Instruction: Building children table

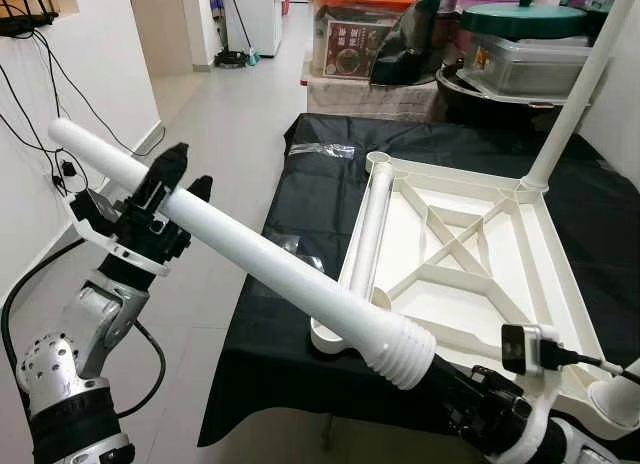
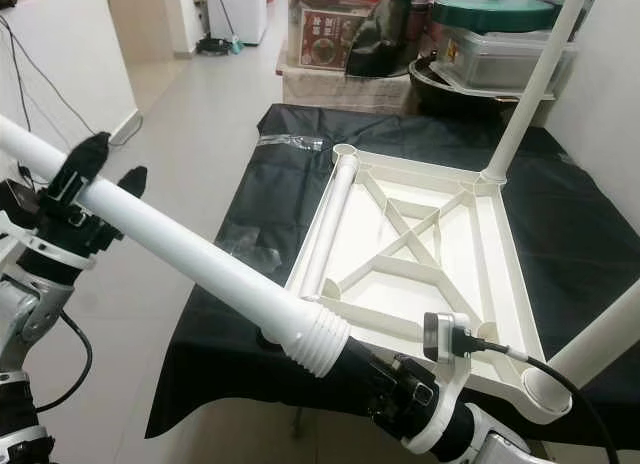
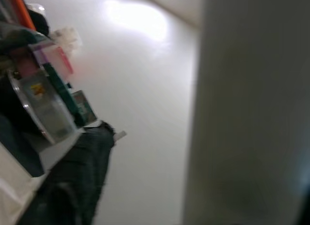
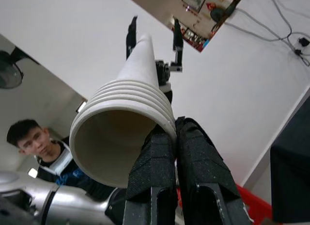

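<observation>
leg (image 1: 270,267) — white, threaded | left gripper (image 1: 178,180) straddles it — right gripper (image 2: 375,376) beneath threads

Pale tiled floor (image 1: 210,134) (glossy), white walls (image 1: 90,54)

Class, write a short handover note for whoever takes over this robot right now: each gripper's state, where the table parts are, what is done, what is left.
Left gripper: open around the long white plastic table leg near its plain end.
Right gripper: shut, at that leg's ribbed end.
The white plastic tabletop lies upside down on the black cloth.
Done: one upright white leg stands in the far right corner socket.
Another white leg lies inside the frame along its left edge.
Left: seat the held leg, then the rest.
</observation>
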`<state>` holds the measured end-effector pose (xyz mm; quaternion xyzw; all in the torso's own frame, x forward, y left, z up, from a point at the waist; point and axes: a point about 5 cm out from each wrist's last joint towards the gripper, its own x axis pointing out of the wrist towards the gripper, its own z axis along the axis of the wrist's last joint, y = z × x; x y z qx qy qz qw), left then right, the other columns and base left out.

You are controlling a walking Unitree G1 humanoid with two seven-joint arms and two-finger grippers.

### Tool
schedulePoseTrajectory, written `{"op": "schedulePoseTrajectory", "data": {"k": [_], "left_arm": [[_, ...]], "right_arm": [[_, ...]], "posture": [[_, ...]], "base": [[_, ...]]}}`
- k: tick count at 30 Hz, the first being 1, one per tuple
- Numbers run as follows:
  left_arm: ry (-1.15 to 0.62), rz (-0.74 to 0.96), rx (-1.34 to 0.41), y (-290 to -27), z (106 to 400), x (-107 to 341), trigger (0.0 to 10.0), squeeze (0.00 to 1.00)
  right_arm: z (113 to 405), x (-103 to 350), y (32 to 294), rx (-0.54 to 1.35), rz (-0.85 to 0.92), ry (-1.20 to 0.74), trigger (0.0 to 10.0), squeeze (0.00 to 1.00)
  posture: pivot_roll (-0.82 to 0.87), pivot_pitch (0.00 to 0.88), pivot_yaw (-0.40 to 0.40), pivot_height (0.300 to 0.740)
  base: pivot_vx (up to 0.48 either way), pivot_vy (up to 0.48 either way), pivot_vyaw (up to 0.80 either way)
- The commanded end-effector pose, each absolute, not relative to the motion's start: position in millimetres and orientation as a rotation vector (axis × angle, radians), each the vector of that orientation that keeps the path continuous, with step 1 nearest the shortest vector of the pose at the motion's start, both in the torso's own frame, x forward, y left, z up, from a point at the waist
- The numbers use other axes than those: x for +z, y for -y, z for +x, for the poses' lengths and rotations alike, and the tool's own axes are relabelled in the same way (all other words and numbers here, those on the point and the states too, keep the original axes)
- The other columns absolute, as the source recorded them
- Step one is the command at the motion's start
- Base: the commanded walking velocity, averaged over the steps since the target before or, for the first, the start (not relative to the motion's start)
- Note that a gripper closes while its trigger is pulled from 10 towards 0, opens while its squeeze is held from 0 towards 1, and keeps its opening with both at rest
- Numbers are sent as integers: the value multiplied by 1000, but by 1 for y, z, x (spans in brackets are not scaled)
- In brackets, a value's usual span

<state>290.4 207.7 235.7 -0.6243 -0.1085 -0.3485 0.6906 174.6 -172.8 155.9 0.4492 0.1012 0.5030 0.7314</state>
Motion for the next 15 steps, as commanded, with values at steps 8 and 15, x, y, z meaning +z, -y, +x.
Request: {"op": "schedulePoseTrajectory", "data": {"k": [8, 15], "left_arm": [[257, -1432, -779, -207, 291, 238, 0, 0], [247, -1438, -758, -208, 291, 235, 0, 0]], "right_arm": [[173, 153, 169, 1136, 957, -246, 0, 0], [180, 149, 174, 1100, 951, -222, 0, 0]], "posture": [[149, 0, -61, 740], [155, 0, -65, 740]], "base": [[0, 0, 0], [0, 0, 0]]}}
